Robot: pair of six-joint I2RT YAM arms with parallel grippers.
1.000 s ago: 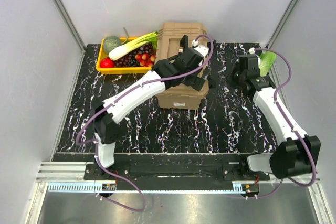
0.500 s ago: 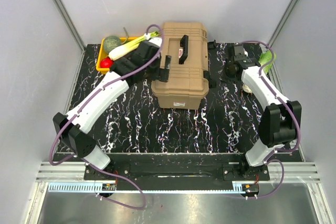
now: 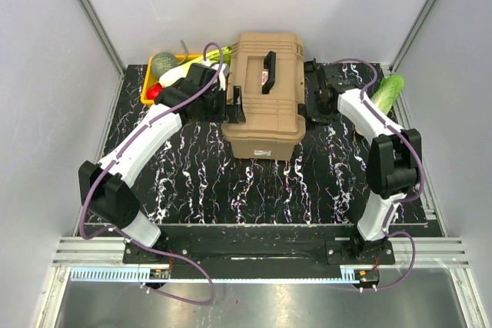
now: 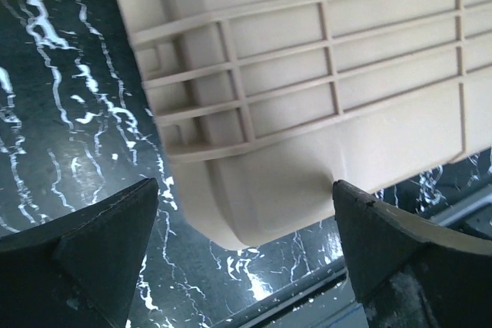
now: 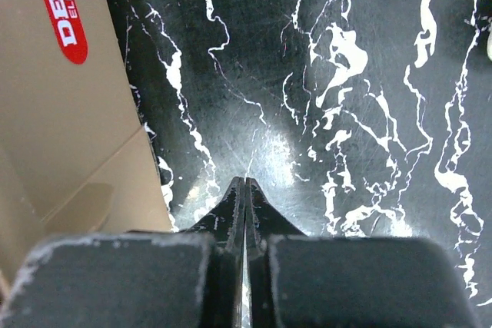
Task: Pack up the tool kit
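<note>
The tan ribbed toolbox (image 3: 265,101) stands closed at the back middle of the table, black handle (image 3: 269,61) on top. My left gripper (image 3: 233,105) is at its left side. In the left wrist view its jaws are wide open (image 4: 246,224), with the toolbox's lower corner (image 4: 254,205) between the fingers, untouched. My right gripper (image 3: 314,105) is at the box's right side. In the right wrist view it is shut and empty (image 5: 244,183), pointing down at the table beside the box wall (image 5: 69,136). No hand tools are in view.
A yellow crate (image 3: 147,96) of vegetables and fruit stands at the back left, just behind my left arm. A green vegetable (image 3: 387,91) lies at the back right near the table edge. White walls enclose the black marbled table (image 3: 254,182).
My left arm has swung off the top of the toolbox to its left side. My right arm has moved left from the green vegetable to the box's right side.
</note>
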